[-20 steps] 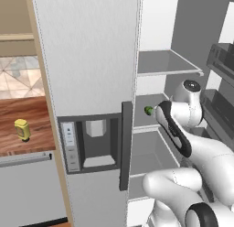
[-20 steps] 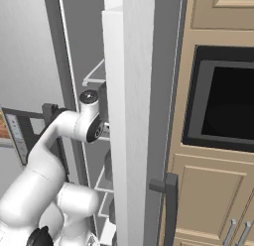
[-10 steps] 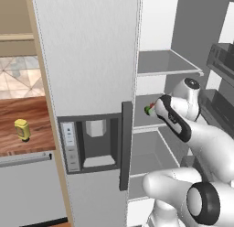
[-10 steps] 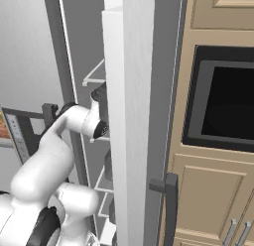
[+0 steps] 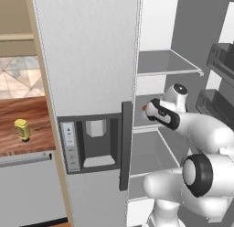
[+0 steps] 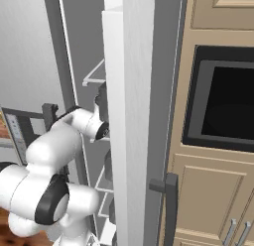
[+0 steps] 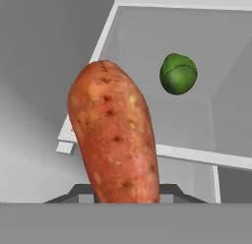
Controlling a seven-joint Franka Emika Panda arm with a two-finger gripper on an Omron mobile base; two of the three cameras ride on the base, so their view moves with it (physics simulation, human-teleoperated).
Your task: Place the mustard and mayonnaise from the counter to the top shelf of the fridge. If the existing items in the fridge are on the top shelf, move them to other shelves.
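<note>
My gripper (image 5: 148, 110) reaches into the open fridge (image 5: 91, 75) at the front of the middle shelf (image 5: 142, 122) and is shut on the orange-red sweet potato (image 7: 115, 135), whose red tip (image 5: 145, 107) peeks out beside the hand. In the hand view the sweet potato stands upright right before the camera and hides my fingertips. Beyond it the round green vegetable (image 7: 178, 74) lies on a grey shelf (image 7: 142, 51). Above my hand, the top shelf (image 5: 167, 65) is bare. The yellow mustard (image 5: 22, 130) stands on the wood counter (image 5: 13, 116) at the left. The mayonnaise is out of view.
The closed fridge door (image 5: 87, 47) with its dispenser panel (image 5: 93, 143) and dark handle (image 5: 124, 143) stands left of the opening. Door bins (image 5: 221, 61) hang on the right. A built-in oven (image 6: 223, 106) and beige cabinets (image 6: 213, 200) flank the open door (image 6: 134, 116).
My hand has slid a little toward the shelf's front edge with the sweet potato in it. The arm's elbow has swung higher in both base views. The green vegetable is now hidden in the left base view.
</note>
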